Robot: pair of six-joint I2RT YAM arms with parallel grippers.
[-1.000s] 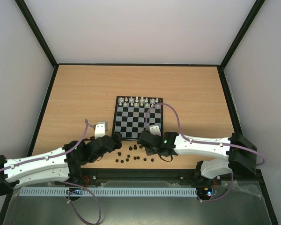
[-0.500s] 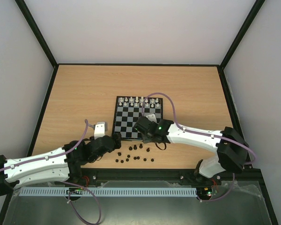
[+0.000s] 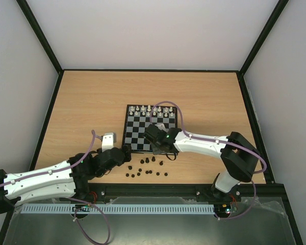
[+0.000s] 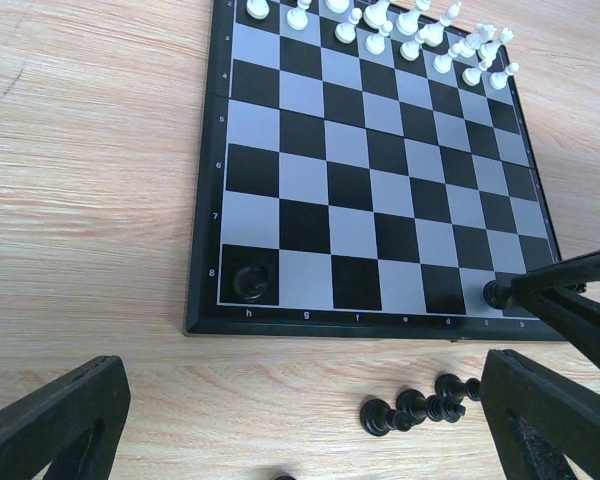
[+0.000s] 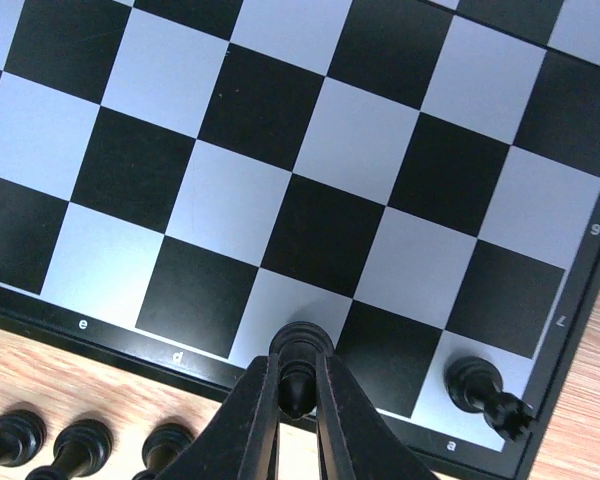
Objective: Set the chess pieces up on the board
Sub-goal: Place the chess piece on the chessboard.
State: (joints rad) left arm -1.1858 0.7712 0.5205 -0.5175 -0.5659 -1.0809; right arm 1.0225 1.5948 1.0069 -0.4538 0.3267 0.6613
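Note:
The board [image 3: 143, 127] lies mid-table, black and pale grey squares. My right gripper [image 3: 158, 146] is over its near row, shut on a black chess piece [image 5: 300, 365] whose base is on or just above a pale square of that row. A second black piece [image 5: 480, 388] occupies the near right corner square, and a third [image 4: 250, 283] the near left corner. Several black chess pieces [image 3: 145, 168] stand loose on the wood in front of the board. My left gripper [image 4: 300, 440] is open and empty, low over the table, near the board's left corner.
White pieces [image 3: 150, 109] fill the board's far rows. The right arm's purple cable [image 3: 166, 103] loops above the board's far right part. Three loose black pieces [image 4: 420, 405] stand upright just off the board's near edge. Pale walls border the wooden table.
The right arm has swung left and forward, carrying its black piece from over the table in front of the board to the board's near row. The left arm has not moved.

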